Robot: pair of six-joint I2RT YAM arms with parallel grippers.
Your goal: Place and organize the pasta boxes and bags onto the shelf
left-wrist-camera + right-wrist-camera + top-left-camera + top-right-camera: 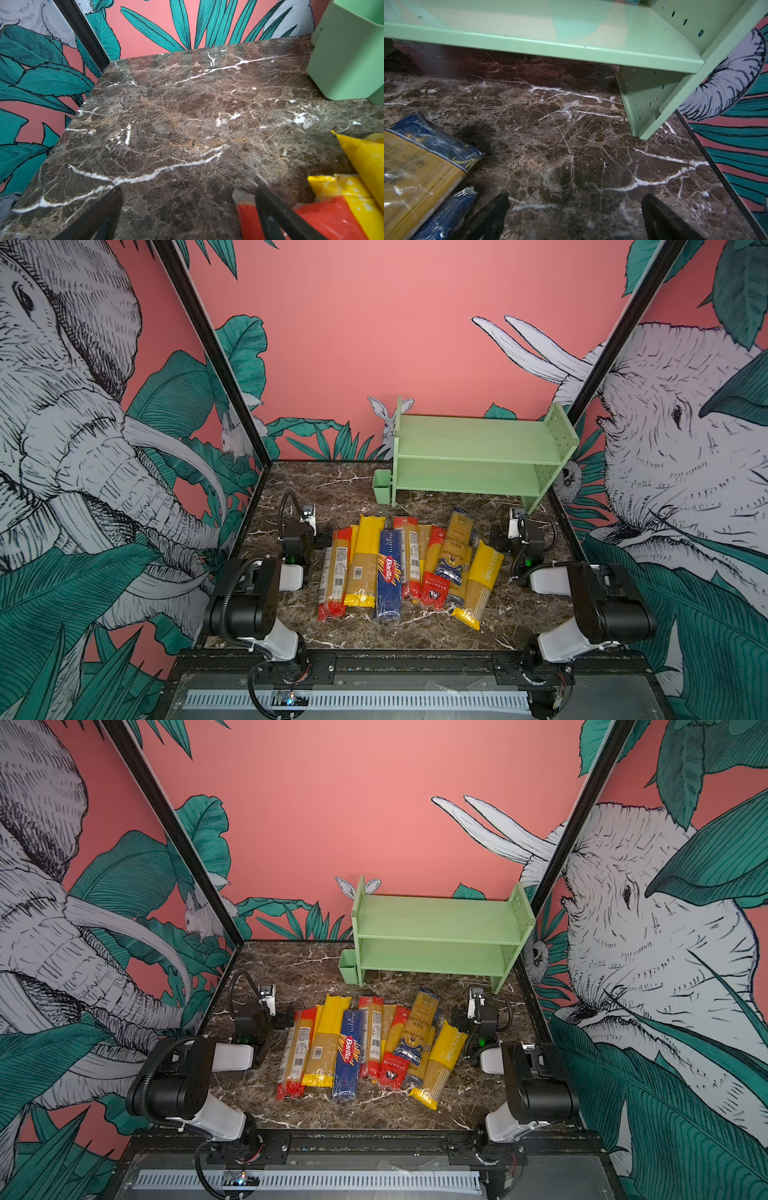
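Several long pasta bags and a dark blue Barilla box (pixel 389 572) (pixel 348 1052) lie side by side on the marble table, in front of the light green shelf (pixel 473 448) (pixel 436 928), whose two tiers are bare. My left gripper (pixel 188 195) hangs open at the left end of the row. The red end of a bag (pixel 247 209) lies below it, close to one finger, and is not gripped. My right gripper (pixel 575 199) is open over bare marble beside a blue-ended bag (pixel 425 155), near the shelf's lower tier (pixel 550 45).
A small green cup (pixel 381 485) (pixel 349 52) hangs on the shelf's left side. Patterned walls close in the table on the left, right and back. A yellow-ended bag (pixel 482 585) lies slanted at the right end of the row.
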